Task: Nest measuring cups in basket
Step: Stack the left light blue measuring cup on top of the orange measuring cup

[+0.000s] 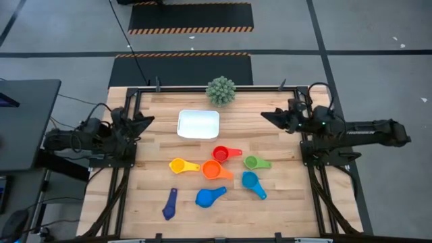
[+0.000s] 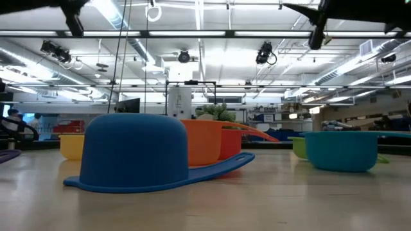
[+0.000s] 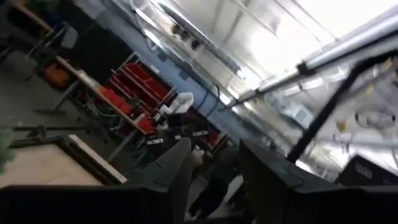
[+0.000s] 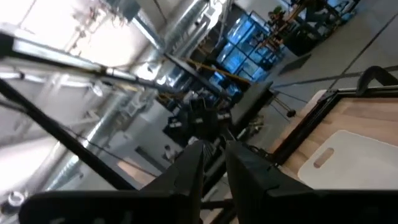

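Wooden slats form the table (image 1: 283,196), on which the white basket (image 1: 198,124) is seen empty, with a spiky ball plant (image 1: 221,90) beyond it. Seven measuring cups (image 1: 212,169) are scattered nearer the front edge, none nested. The left gripper (image 1: 144,120) and right gripper (image 1: 268,115) are moving at opposite table sides, fingers slightly spread, nothing held.

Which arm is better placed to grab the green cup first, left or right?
Right, probably. The green cup lies on the right half of the table, below the right gripper. The left gripper is moving near the left edge, across the other cups.
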